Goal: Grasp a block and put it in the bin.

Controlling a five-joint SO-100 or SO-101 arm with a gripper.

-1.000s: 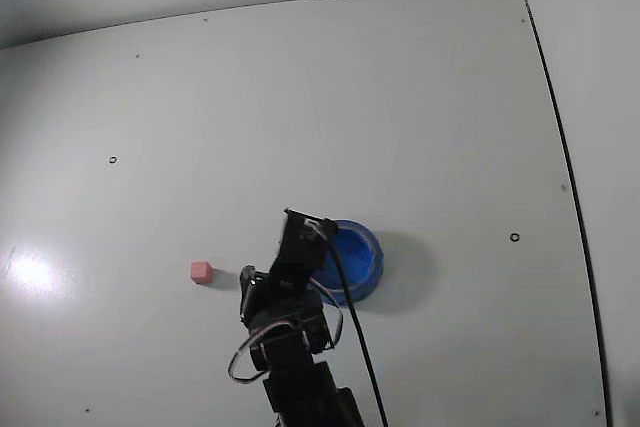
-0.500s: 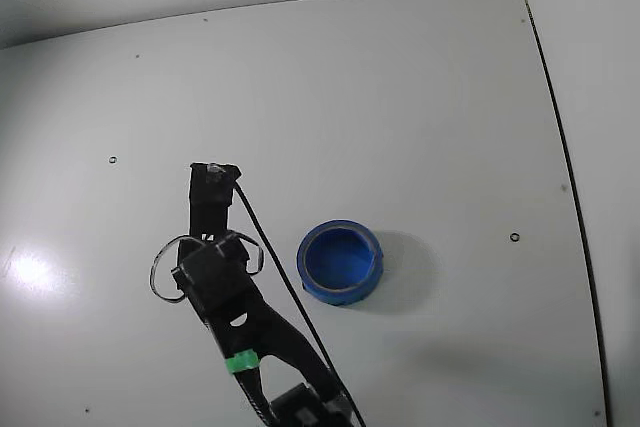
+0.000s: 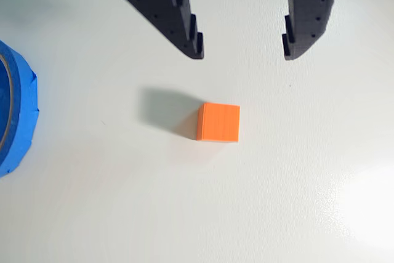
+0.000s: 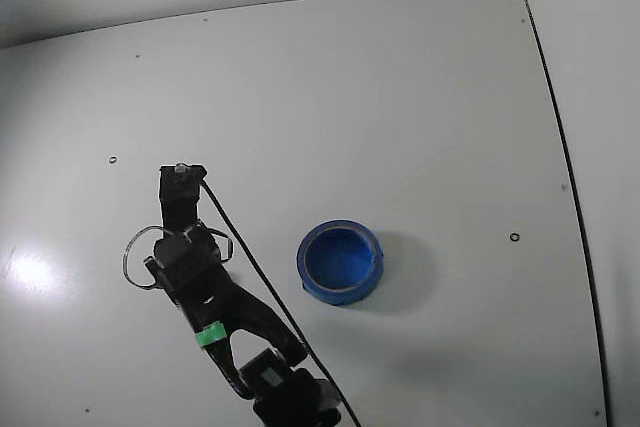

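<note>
Hovering with jaws spread wide and empty, the gripper (image 3: 243, 50) sits just above the block (image 3: 218, 122) in the wrist view, the cube lying below the fingertip gap on the bare table (image 3: 295, 201), bin (image 3: 13, 112) at left edge.

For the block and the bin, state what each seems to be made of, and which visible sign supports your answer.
Block: probably 3D-printed plastic, matte; fine parallel ridges line its faces. Bin: seemingly blue painter's tape, mostly matte; its uneven rim shows creased tape edges.
</note>
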